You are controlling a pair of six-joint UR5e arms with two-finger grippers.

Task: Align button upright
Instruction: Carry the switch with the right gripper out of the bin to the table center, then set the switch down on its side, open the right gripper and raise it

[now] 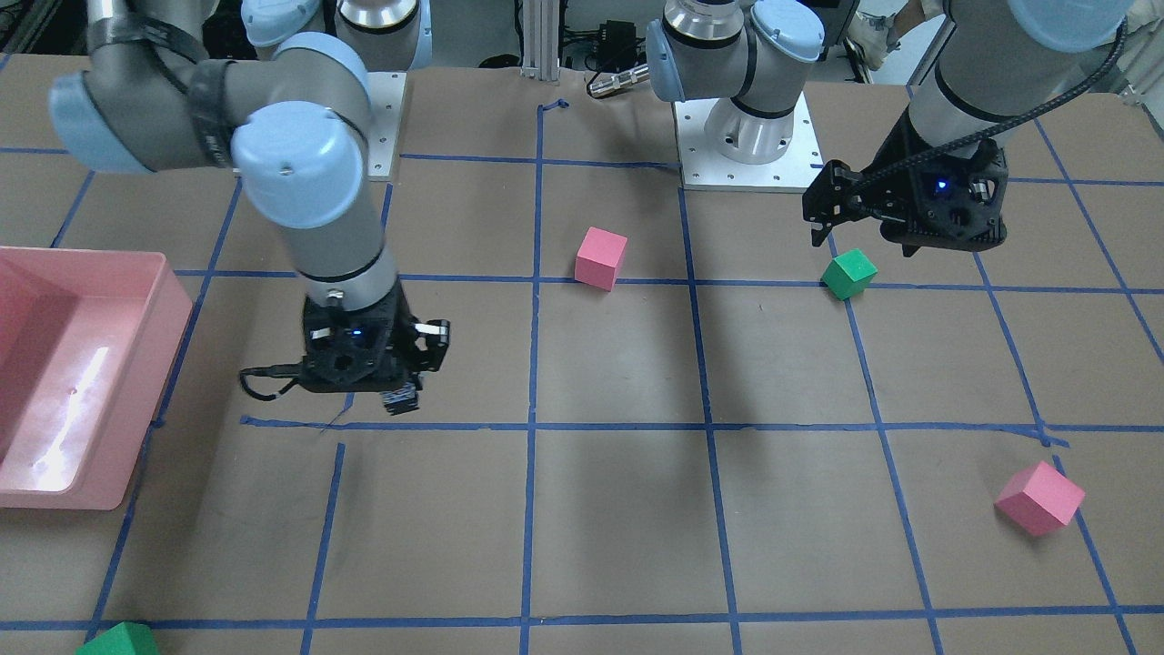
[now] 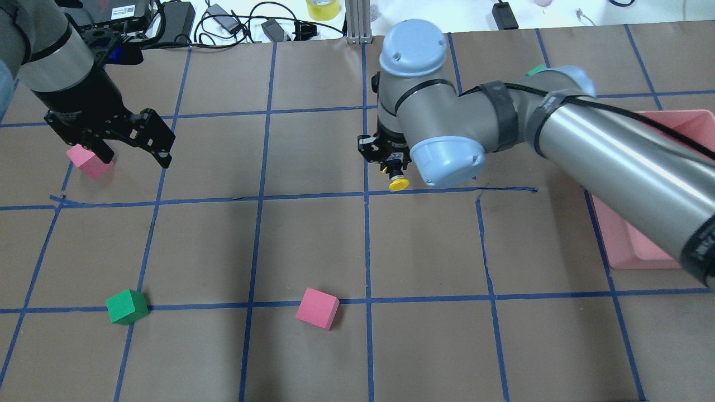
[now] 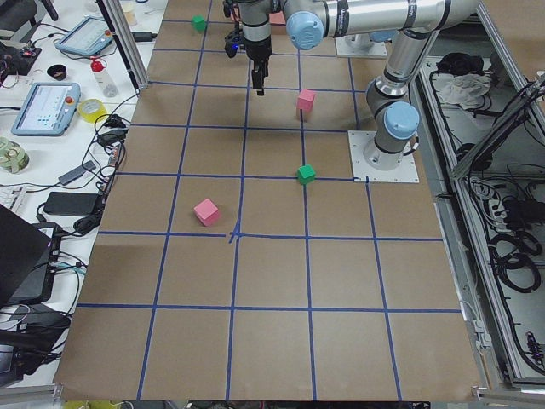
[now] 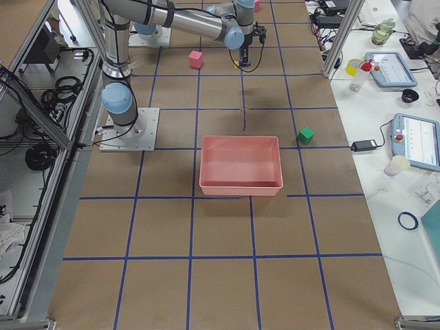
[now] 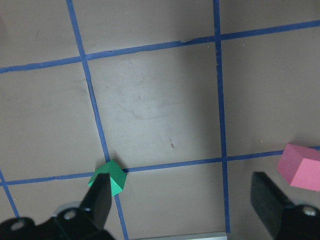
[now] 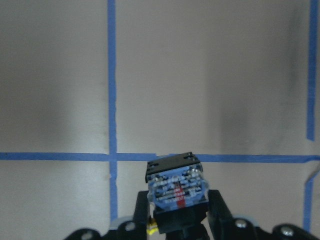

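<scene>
Yellow cap is marking out the push-button (image 2: 397, 183). It is sitting clamped in the right tool (image 6: 179, 209), near the middle of the tabletop (image 2: 313, 251) and by a blue tape line (image 2: 313, 196). The 2 fingers (image 6: 218, 212) are pinching its black body from either side, so this tool is closed on the part w/ nothing else in it. The part is clear of the paper; it is lifted.

The relation that is mattering is the long axis vs. vertical. In the overhead view the cap is poking out toward the robot's side. In the front-facing view the silver-blue terminal base (image 1: 401, 399) is facing the operators' side, and the right wrist cam is looking onto that same terminal face. So the axis is prob. lying roughly level or tilted, crosswise to the fingers, not standing. My read: the coming move is calling for the wrist to pitch until the base is pointing down and the cap up, then lowering straight.

The left tool (image 2: 134, 154) is hanging w/ its jaws wide apart and gripping nothing. It is well apart on the robot's left, above a green foam cube (image 5: 111, 177) and a pink foam cube (image 5: 300, 167). The right arm is the 1 placed to finish.
</scene>
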